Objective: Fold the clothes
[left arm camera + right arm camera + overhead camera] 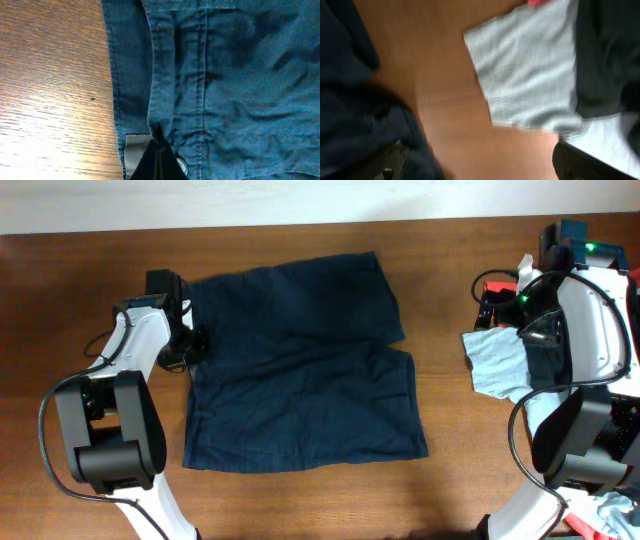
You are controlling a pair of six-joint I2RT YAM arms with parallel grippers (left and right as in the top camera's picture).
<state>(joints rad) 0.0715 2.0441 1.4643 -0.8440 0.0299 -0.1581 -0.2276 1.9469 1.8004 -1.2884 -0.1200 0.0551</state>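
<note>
At the left of the overhead frame the left pincer (159, 150) is clenched on the shorts (300, 370). Its wrist view shows the 2 fingertips closed to a point at the bottom centre, with a raised ridge of waistband (197, 405) cloth running up out of them. The shorts lie spread flat in the middle of the table (80, 300), waistband along their left edge and the 2 legs reaching right, the upper leg splayed a little from the lower.

The step in hand looks like the first fold. To do it well, the pinch should take the full thickness of the waistband and not only that top ridge. The lift should be low and steady so the cloth lays over itself without bunching. A second hold elsewhere on the garment would keep 1 corner from trailing.

At the right, the right pincer (485, 162) is released, fingers wide apart and holding nothing, above bare wood between the shorts and the light blue T-shirt (495, 365). That view is blurred.
</note>
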